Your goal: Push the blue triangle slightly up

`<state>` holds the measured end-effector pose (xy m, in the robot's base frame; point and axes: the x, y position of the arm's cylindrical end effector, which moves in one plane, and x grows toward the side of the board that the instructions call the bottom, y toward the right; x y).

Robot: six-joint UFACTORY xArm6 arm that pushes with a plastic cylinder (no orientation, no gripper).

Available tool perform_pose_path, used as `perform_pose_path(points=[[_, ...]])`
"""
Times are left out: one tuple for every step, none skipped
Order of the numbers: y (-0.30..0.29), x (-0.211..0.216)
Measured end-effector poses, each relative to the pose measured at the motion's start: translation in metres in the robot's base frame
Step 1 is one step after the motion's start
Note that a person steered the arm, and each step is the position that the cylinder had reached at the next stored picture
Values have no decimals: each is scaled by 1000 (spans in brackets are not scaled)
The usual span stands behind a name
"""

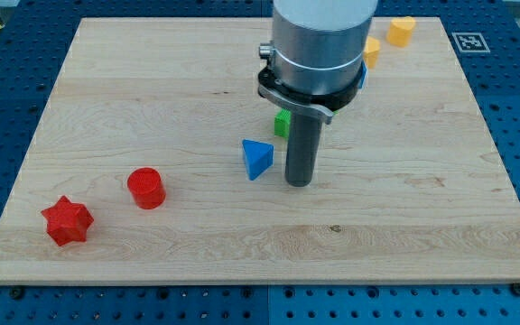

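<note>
The blue triangle (pixel 257 158) lies near the middle of the wooden board (pixel 152 81). My tip (pixel 298 183) rests on the board just to the right of the triangle and slightly below its middle, with a small gap between them. The rod rises from the tip into the grey arm body at the view's top.
A green block (pixel 282 123) sits above the triangle, half hidden behind the rod. A red cylinder (pixel 146 189) and a red star (pixel 67 221) lie at the lower left. Two orange-yellow blocks (pixel 401 31) (pixel 372 50) sit at the top right, with a blue sliver (pixel 364 76) beside the arm.
</note>
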<state>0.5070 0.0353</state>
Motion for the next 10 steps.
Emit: perform_pose_path(points=[[-15, 0], [-30, 0], [-38, 0], [-38, -1], [-38, -6], [-40, -11], [-43, -16], [-51, -25], [-52, -26], [-45, -12]])
